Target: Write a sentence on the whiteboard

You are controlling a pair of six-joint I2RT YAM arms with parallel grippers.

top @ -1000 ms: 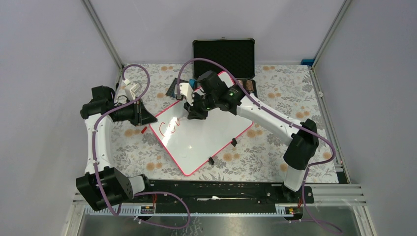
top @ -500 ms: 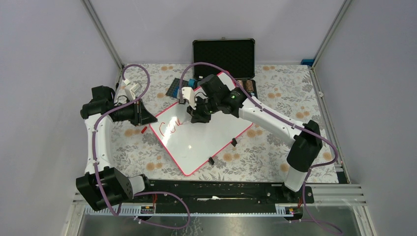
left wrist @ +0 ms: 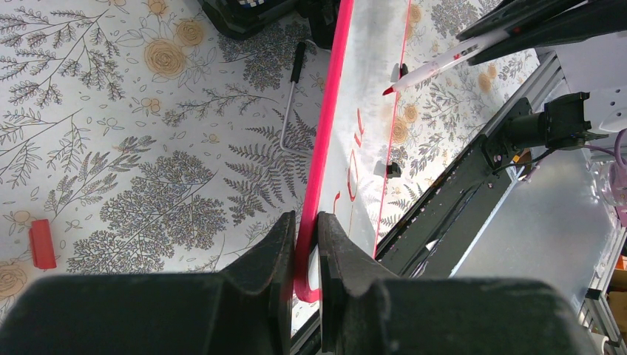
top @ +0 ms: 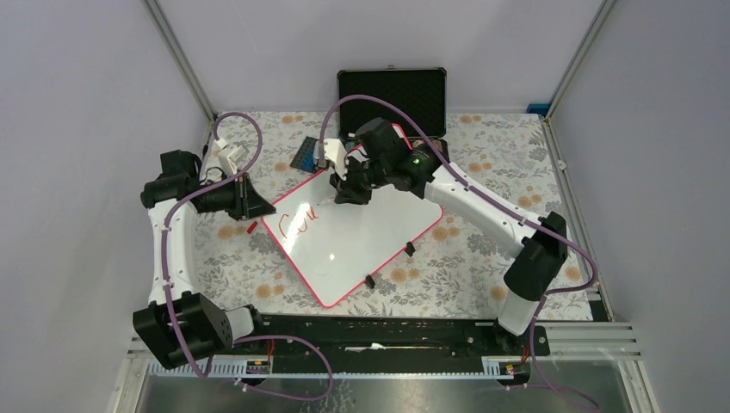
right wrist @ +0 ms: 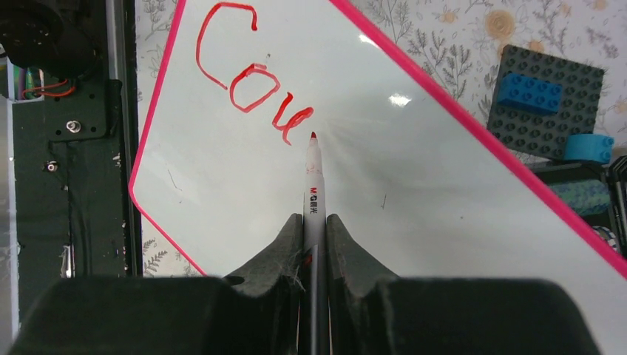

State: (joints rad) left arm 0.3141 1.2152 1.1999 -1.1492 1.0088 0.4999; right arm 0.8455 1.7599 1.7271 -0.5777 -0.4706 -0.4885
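Observation:
The whiteboard (top: 366, 237) lies slanted on the floral table, its pink frame (left wrist: 325, 126) running away from me in the left wrist view. My left gripper (left wrist: 305, 222) is shut on the frame at the board's left corner (top: 265, 211). Of the sentence (right wrist: 248, 85), the red letters "Cou" (top: 301, 225) show near that corner. My right gripper (right wrist: 314, 222) hangs over the board's far part (top: 346, 194), shut on a white marker (right wrist: 313, 185). The marker's red tip sits just past the "u"; I cannot tell whether it touches the board.
An open black case (top: 392, 90) stands at the back. A dark baseplate with blue bricks (right wrist: 547, 103) lies beyond the board's far edge. A red cap (left wrist: 41, 244) lies left of the board, a hex key (left wrist: 292, 96) nearby. Two black clips (top: 410, 249) sit on the near edge.
My right gripper has raised the marker a little, and the red writing has grown by a letter. The left gripper keeps its hold in the same place.

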